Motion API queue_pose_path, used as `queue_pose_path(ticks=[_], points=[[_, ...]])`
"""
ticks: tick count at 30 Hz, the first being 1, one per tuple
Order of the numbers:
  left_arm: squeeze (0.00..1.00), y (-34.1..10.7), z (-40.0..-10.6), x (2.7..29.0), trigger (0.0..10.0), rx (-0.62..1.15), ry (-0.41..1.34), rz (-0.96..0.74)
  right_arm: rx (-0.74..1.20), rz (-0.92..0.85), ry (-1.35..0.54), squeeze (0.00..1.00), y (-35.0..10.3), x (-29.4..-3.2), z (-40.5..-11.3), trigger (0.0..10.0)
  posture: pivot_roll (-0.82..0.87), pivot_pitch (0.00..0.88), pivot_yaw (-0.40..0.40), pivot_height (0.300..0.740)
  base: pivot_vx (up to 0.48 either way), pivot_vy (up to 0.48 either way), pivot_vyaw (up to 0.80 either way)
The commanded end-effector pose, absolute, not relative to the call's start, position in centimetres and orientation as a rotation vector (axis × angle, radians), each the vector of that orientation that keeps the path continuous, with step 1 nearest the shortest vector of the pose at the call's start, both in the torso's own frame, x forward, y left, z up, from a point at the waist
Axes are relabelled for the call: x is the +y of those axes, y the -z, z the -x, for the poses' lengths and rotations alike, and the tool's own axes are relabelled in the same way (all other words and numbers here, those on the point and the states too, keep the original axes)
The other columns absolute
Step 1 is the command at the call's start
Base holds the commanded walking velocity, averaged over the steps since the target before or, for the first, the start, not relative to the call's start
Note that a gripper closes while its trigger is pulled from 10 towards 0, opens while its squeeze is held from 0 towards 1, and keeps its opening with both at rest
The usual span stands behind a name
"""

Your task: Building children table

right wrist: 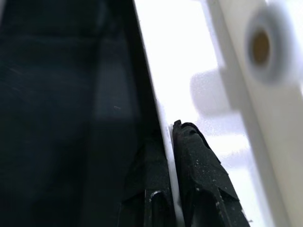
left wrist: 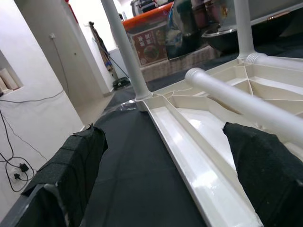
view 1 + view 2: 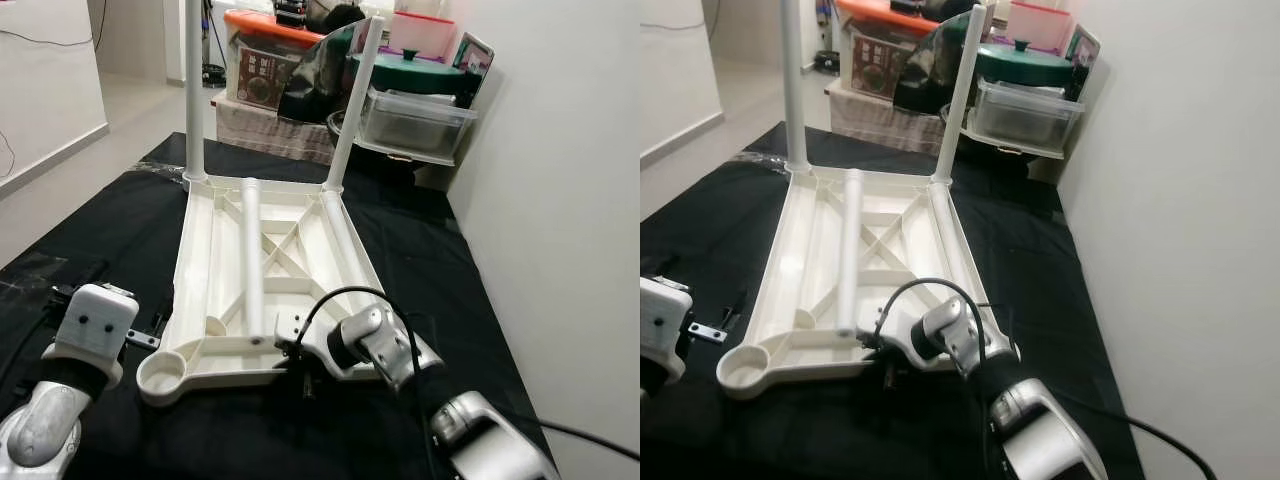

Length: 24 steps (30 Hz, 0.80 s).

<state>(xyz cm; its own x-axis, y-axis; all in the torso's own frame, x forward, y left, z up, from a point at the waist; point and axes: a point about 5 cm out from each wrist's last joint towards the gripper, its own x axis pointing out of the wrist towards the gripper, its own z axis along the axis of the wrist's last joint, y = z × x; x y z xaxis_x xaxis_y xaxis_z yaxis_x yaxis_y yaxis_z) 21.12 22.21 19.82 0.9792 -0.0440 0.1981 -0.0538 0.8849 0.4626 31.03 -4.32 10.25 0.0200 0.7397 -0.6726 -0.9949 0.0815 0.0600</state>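
The upturned white tabletop (image 3: pixel 270 290) lies on the black cloth (image 3: pixel 420 250), two legs (image 3: pixel 194 90) fitted at its far corners and two loose legs (image 3: pixel 251 255) resting inside. Its near rim is pinched by the right gripper (image 1: pixel 173 189); the left gripper (image 2: pixel 165 179) is spread wide beside it. If the rim is pulled, the thin edge could slip and a loose leg could be rolled off

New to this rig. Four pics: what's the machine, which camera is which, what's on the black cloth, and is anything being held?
It is a humanoid robot with two silver arms. Two pictures come from its head camera, two from its wrists. On the black cloth lies an upside-down white children's table top with two legs standing at its far corners and two loose legs lying on it. The right tool is shut on the near rim of the table top. The left tool is open beside the table top, holding nothing.
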Motion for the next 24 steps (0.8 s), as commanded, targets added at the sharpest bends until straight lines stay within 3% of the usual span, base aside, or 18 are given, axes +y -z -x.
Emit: queue_pose_path(ticks=[1,7,14,24], points=[[0.0,-19.8,-21.2,21.7,10.0,-0.209,0.005,-0.464,0.764,0.424,-1.386,0.0,-8.9,-5.0,-30.0,0.0,0.12,0.0,-0.188,0.74,0.0,0.0,0.0],[0.0,-19.7,-21.6,21.4,10.0,-0.208,0.013,-0.455,0.761,0.18,-1.126,0.0,-10.6,-3.6,-30.7,0.0,0.11,0.0,-0.175,0.74,0.0,0.0,0.0],[0.0,-19.7,-22.0,21.2,10.0,-0.215,0.019,-0.447,0.728,0.04,-0.969,0.0,-11.3,-2.7,-30.7,0.0,0.11,0.0,-0.172,0.74,0.0,0.0,0.0],[0.0,-19.8,-22.2,21.0,10.0,-0.22,0.022,-0.445,0.746,-0.071,-0.896,0.0,-13.3,-1.0,-29.5,0.0,0.11,0.0,-0.162,0.74,0.0,0.0,0.0]])
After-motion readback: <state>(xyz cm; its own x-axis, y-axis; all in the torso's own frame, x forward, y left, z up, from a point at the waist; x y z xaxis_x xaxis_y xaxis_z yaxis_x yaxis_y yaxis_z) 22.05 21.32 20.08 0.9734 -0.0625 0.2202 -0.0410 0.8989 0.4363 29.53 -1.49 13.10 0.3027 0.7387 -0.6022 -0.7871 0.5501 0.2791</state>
